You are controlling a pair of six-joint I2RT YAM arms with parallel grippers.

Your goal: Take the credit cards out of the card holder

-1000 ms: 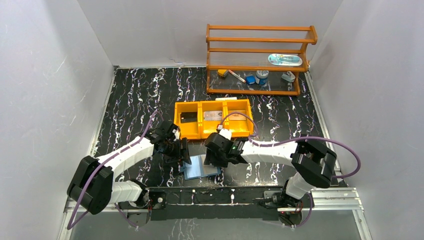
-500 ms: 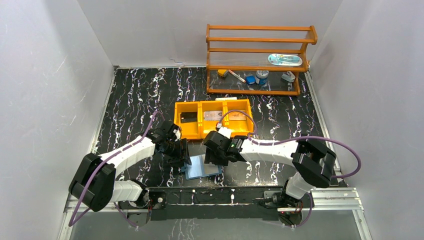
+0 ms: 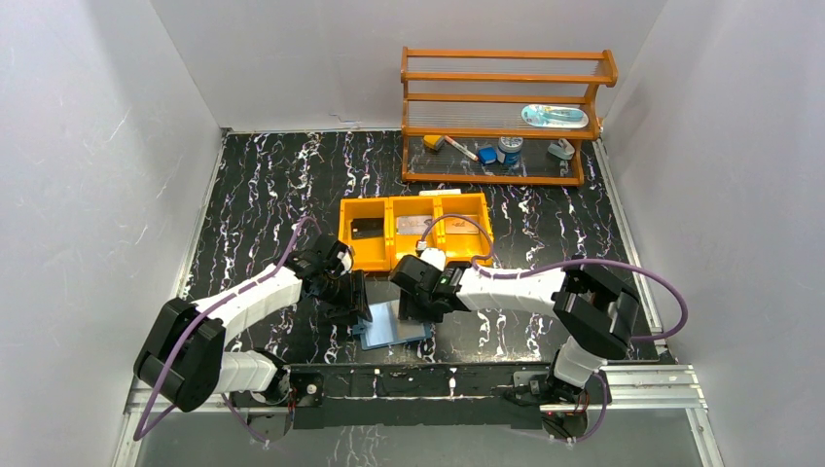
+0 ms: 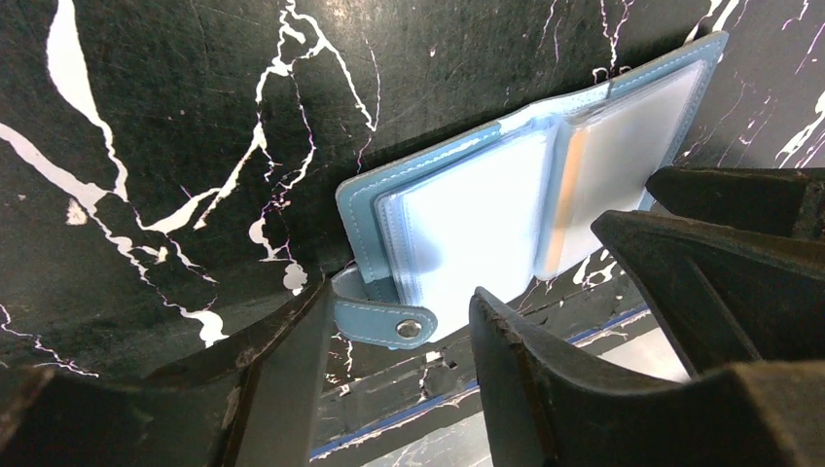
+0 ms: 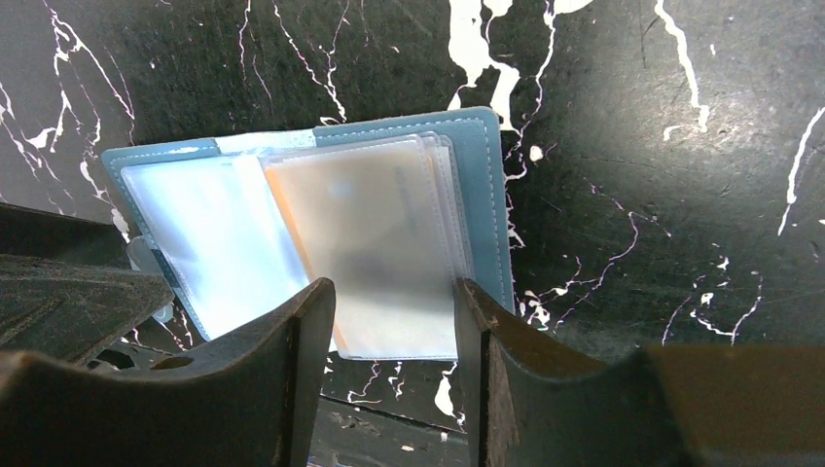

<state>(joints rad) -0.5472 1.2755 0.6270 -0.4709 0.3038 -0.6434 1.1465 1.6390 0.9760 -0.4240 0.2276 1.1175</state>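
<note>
Slate-blue two-leaf card holder (image 3: 394,326) is found lying open near the front edge of the black marbled worktop (image 3: 263,195), between both arms, clear sleeves facing up. An orange credit card (image 5: 282,209) is seen edge-on inside a right-leaf sleeve.

Left jaws: part open, nothing held, set astride the snap strap (image 4: 375,321). Right jaws: part open, nothing held, poised over the right-leaf sleeves.

Risks judged:
- The sleeve may be pinched along with the card, so the whole holder is lifted.
- The holder may be dragged off the near edge if left unpinned.
- The thin card may be lost from the grip.
</note>
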